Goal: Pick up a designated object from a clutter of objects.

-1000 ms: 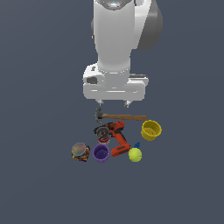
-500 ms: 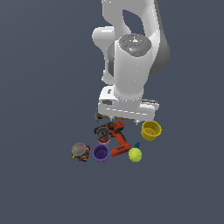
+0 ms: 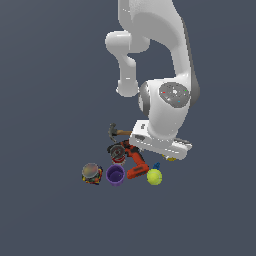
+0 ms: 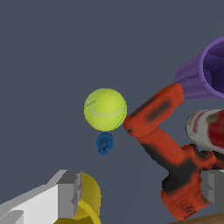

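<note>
Tiny blue target tucked beside the ball

The small blue item (image 4: pixel 105 144) lies just beside the yellow-green ball (image 4: pixel 105 109), near the red drill (image 4: pixel 168 157); it looks light, rigid and easily knocked. The gripper (image 4: pixel 142 192) hangs above with fingers spread; pinching across the item's narrow body seems safest.

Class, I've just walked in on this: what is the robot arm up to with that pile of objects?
The arm is lowered over the clutter with its gripper open and holding nothing. In the wrist view, the small blue item lies beside the yellow-green ball, untouched, with the red power drill and yellow cup nearby. No grasp has been made yet.
</note>
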Robot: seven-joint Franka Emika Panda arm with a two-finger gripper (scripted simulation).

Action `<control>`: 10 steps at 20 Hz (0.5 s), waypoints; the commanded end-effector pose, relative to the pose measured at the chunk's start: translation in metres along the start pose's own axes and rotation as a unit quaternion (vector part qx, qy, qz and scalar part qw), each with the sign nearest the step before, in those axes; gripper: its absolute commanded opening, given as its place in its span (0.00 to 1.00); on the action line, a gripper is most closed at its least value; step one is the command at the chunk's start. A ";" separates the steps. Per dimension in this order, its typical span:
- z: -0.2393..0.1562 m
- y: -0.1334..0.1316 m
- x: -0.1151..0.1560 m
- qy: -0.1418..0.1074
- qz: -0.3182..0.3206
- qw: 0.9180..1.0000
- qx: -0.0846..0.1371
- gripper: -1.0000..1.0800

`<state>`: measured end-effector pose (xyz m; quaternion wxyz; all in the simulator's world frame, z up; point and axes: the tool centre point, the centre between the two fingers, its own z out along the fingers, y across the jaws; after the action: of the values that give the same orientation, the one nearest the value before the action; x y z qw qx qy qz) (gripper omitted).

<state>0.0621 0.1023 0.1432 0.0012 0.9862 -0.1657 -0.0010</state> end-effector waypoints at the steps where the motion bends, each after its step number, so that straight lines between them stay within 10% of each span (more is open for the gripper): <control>1: 0.016 -0.011 -0.001 0.001 0.015 1.000 0.000 0.96; 10: 0.048 -0.031 -0.006 0.001 0.042 0.999 0.001 0.96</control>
<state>0.0653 0.1312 0.0980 0.0004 0.9792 -0.2030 -0.0006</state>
